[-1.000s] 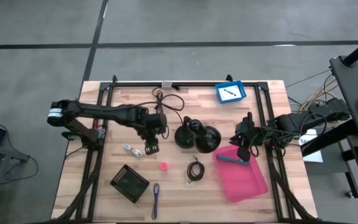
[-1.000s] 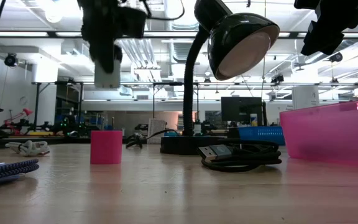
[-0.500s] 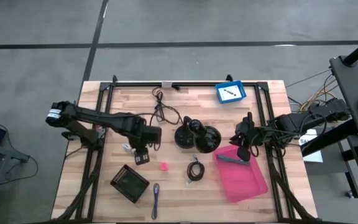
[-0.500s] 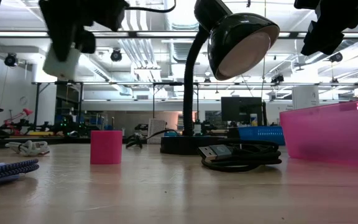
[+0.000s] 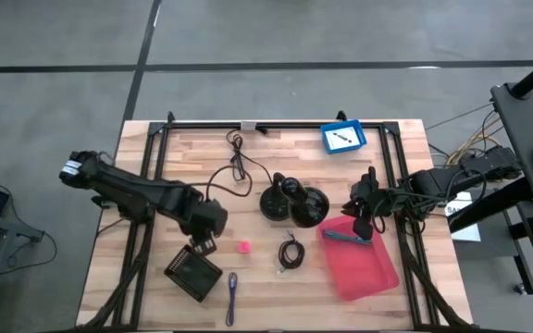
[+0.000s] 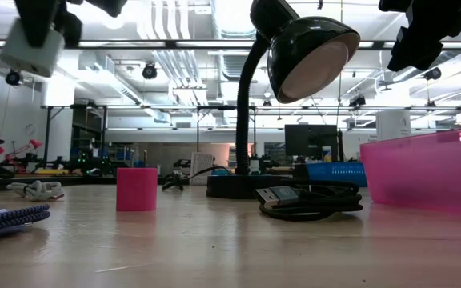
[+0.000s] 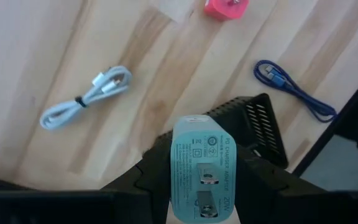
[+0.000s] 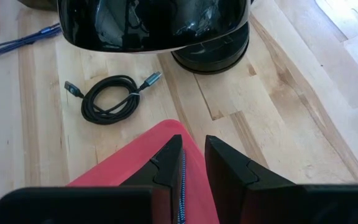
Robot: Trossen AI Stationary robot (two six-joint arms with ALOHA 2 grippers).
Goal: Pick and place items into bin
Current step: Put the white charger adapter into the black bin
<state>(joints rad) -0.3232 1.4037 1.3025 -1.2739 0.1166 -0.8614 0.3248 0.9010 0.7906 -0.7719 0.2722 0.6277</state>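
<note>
The charger adapter [image 7: 202, 149], a small pale block with two metal prongs on its face, was pinched across its flat sides by the jaws of the left gripper [image 5: 204, 231], raised clear of the desk [image 5: 276, 301] and well apart from the pink bin [image 5: 378, 273], on the far side of the desk lamp [image 5: 292, 202] from it. The adapter looked rigid, light and smooth-cased; a hold across the broad plastic faces, clear of the prongs, appeared the secure one, and slipping was the likelier risk than breakage. Directly below it stood a black vented box [image 5: 192, 271]. Between the adapter and the bin lay a pink cube [image 5: 244, 247] and a coiled black cable [image 5: 291, 252], both low, while the lamp's head stood tall beside the bin's near corner; a raised path passing on the cable's side of the lamp looked open. The right gripper [image 5: 364, 217] hung over the bin's near rim; whether its jaws gripped anything could not be told.
</note>
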